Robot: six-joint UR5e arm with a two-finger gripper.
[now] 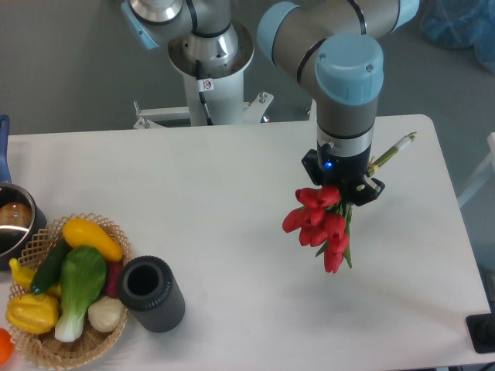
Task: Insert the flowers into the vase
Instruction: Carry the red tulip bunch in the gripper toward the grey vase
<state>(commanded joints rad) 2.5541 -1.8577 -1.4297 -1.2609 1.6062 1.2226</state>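
Hanging over the right part of the table (pixel 232 178), the gripper (pixel 346 188) has its jaws closed on the flowers (pixel 321 224), red buds pointing near-left. The vase (pixel 151 293) stands upright near-left, touching the wicker basket (pixel 46 348).

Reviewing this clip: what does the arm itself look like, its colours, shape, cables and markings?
The arm is built of thick grey cylindrical links with light blue round joint caps. Its wrist narrows to a silver ring, then a black tool with a small blue light glowing on it. The pale round base carries a black cable and a small red-and-white sticker.
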